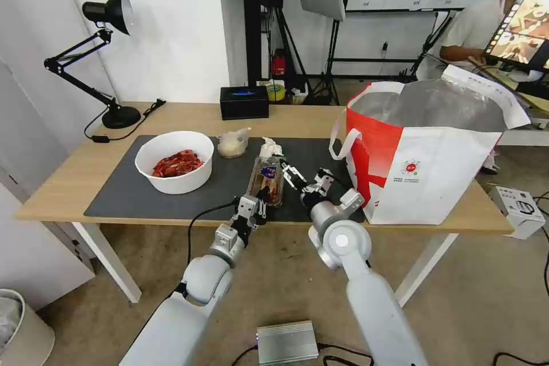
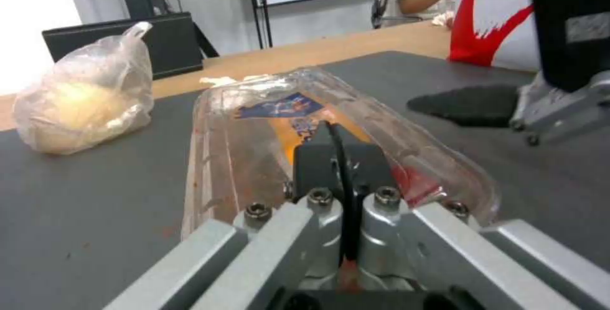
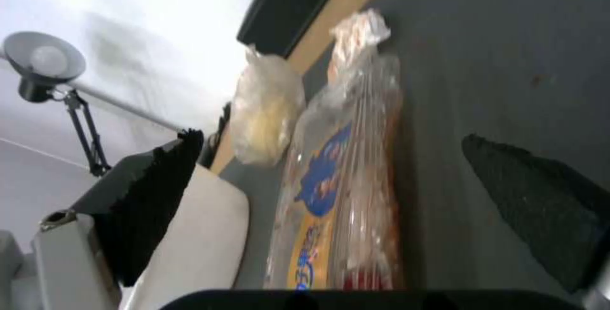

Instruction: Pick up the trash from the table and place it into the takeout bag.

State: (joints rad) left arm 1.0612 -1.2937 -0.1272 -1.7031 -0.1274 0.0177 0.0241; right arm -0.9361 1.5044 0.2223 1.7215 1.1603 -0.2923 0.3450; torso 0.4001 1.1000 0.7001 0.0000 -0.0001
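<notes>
While I watch from the head camera, the table (image 1: 68, 183) carries its dark mat (image 1: 131, 197), on which the clear clamshell tray (image 1: 266, 178) lies between the white bowl (image 1: 174, 161) of red shells and the takeout bag (image 1: 426, 148), which stands open at the right end. My left gripper (image 1: 260, 194) sits at the tray's near end, and my right gripper (image 1: 294, 174) hovers just beside the tray's right edge with its fingers spread apart. From the left wrist, I see the left gripper (image 2: 343, 157) pinched together on the near lip of the clamshell tray (image 2: 267, 129), with the small clear bag (image 2: 86, 105) beyond. From the right wrist, my two dark pads (image 3: 159, 195) stand wide apart, the clamshell tray (image 3: 343, 181) lying between them on the mat, the crumpled tissue (image 3: 359, 31) at its far end.
</notes>
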